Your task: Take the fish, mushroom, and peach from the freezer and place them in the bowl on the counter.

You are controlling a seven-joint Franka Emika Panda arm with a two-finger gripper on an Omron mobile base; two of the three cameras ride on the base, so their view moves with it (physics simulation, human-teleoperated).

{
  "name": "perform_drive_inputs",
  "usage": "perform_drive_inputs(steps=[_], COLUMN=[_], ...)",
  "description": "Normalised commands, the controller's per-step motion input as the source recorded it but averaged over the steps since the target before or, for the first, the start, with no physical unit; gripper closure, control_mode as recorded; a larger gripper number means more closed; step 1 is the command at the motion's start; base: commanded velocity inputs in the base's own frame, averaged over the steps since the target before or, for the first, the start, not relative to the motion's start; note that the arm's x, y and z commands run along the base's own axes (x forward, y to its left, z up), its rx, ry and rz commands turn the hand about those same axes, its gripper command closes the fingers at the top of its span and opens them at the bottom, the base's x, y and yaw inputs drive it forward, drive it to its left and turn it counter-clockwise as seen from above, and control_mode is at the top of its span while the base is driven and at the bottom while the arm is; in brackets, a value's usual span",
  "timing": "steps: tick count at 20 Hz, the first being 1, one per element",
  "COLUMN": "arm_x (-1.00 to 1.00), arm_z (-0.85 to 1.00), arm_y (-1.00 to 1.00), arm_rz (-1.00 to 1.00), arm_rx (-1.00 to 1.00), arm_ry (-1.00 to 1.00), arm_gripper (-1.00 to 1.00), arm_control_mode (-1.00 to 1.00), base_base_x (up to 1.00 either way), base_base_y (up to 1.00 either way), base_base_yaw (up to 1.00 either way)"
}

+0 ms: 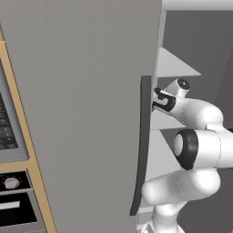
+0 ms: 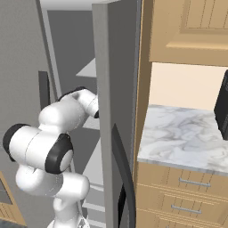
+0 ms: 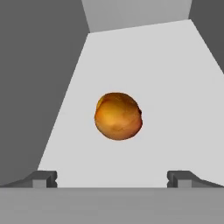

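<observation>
where white shelf (image 3: 144,65) bears peach (image 3: 118,116)

The peach (image 3: 118,116) lies on a shelf (image 3: 166,87) inside the freezer (image 1: 82,113), ahead of the tool (image 3: 112,178); the surface (image 2: 187,133) stands right of the freezer

Tan upper cabinets (image 2: 196,26); oven panel (image 1: 11,182) in wood frame.
</observation>
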Motion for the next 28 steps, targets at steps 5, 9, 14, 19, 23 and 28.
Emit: perform_drive_inputs(steps=[5,9,14,19,23,28], arm_x=[0.34,0.28,0.34,0.32,0.3,0.21], arm_z=[-0.31,-0.09,-0.08,-0.16,-0.17,-0.36], arm_y=[0.0,0.0,0.0,0.0,0.0,0.0], arm_rz=[0.0,0.0,0.0,0.0,0.0,0.0], arm_rx=[0.0,0.0,0.0,0.0,0.0,0.0], arm_ry=[0.02,0.05,0.05,0.05,0.01,0.0], arm_gripper=[-1.0,-1.0,-1.0,-1.0,-1.0,1.0], arm_control_mode=[-1.0,-1.0,-1.0,-1.0,-1.0,-1.0], base_base_x=[0.0,0.0,0.0,0.0,0.0,0.0], base_base_y=[0.0,0.0,0.0,0.0,0.0,0.0], base_base_yaw=[0.0,0.0,0.0,0.0,0.0,0.0])
